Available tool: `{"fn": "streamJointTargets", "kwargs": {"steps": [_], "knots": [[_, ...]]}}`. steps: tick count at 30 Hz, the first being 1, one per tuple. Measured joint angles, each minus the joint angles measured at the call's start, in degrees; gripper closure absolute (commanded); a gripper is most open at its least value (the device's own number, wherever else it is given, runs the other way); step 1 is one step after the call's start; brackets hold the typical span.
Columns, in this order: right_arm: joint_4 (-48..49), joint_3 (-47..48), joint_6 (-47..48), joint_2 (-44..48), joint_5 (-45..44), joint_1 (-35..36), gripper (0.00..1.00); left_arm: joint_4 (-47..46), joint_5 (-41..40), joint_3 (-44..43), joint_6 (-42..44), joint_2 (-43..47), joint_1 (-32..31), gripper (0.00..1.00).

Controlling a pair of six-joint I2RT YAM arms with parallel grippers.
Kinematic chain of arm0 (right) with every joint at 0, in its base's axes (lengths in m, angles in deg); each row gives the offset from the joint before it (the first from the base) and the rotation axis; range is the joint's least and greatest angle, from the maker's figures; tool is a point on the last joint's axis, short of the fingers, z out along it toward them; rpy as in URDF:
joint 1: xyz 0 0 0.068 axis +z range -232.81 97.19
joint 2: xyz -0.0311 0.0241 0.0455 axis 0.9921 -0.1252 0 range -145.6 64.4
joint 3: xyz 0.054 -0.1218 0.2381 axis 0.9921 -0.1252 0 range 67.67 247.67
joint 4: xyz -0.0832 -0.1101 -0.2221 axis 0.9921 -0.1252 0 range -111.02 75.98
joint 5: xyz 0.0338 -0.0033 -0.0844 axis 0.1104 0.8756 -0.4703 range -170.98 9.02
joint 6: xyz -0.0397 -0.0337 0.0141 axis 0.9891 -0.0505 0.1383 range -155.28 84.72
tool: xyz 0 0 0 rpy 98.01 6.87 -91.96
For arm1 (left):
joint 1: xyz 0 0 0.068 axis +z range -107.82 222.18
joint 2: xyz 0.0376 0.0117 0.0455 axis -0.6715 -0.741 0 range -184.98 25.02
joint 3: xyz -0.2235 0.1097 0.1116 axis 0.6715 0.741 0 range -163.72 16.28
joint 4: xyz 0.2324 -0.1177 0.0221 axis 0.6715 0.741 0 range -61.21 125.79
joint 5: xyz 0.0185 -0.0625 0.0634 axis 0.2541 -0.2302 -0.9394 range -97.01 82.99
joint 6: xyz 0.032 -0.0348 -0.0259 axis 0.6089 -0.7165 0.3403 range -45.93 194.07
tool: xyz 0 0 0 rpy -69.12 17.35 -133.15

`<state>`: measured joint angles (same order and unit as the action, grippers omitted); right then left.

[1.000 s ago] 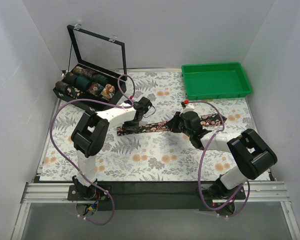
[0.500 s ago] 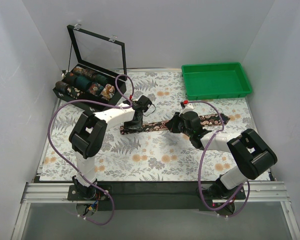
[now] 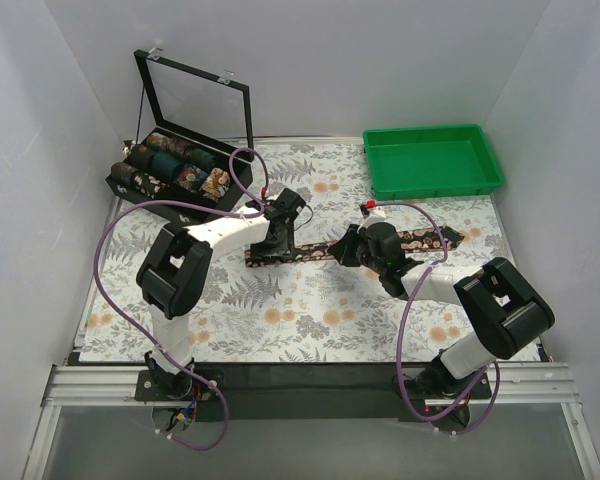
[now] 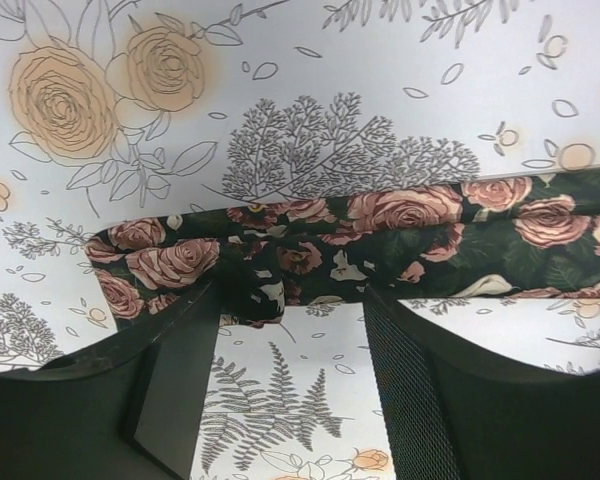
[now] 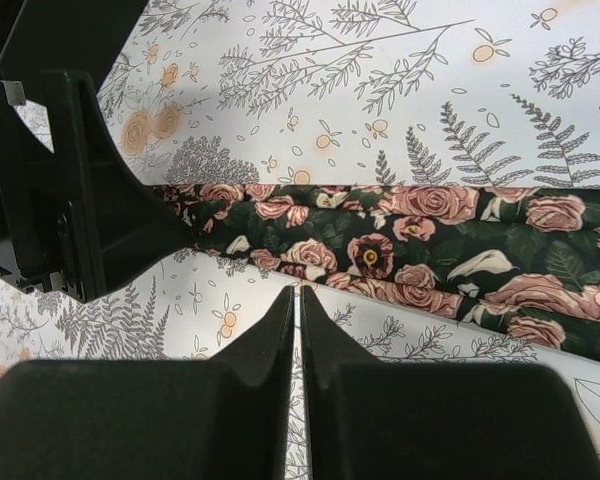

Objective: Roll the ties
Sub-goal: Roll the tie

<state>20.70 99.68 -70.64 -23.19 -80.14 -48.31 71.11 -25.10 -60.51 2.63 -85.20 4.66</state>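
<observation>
One tie (image 3: 315, 251), dark with pink roses, lies as a flat strip across the middle of the table cover. Its left end (image 4: 180, 265) is folded over on itself. My left gripper (image 3: 275, 246) stands over that folded end, jaws open (image 4: 292, 296), with its fingertips at the tie's near edge and part of the fold between them. My right gripper (image 3: 352, 247) is shut (image 5: 298, 292), its tips just short of the tie's (image 5: 410, 240) near edge at mid-length, holding nothing. Several rolled ties (image 3: 175, 163) sit in the black box.
The black box (image 3: 123, 187) with its glass lid up stands at the back left. A green tray (image 3: 432, 160) sits at the back right. The floral table cover (image 3: 300, 310) spreads under everything. White walls close in both sides.
My left gripper has opened and shifted slightly right along the tie, whose left end has drawn in with it. The right gripper has stayed put and shut.
</observation>
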Motion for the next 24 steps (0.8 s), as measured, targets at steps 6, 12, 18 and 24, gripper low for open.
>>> {"fn": "streamJointTargets", "kwargs": {"steps": [6, 12, 18, 24], "knots": [[0.13, 0.0, 0.24, 0.0, 1.03, 0.0, 0.9, -0.87, 1.36, -0.68, -0.76, 0.11, -0.15, 0.45], [0.15, 0.0, 0.92, 0.0, 1.62, 0.0, 0.9, -1.25, 1.6, -0.72, -1.11, 0.13, -0.15, 0.47], [0.15, 0.0, 1.09, 0.0, 1.97, 0.0, 0.9, -4.31, 2.64, 0.98, -1.31, 0.24, -0.15, 0.48], [0.15, 0.0, 1.33, 0.02, 2.16, 0.0, 0.9, -4.87, 3.02, 1.42, -1.44, 1.36, -0.15, 0.43]]}}
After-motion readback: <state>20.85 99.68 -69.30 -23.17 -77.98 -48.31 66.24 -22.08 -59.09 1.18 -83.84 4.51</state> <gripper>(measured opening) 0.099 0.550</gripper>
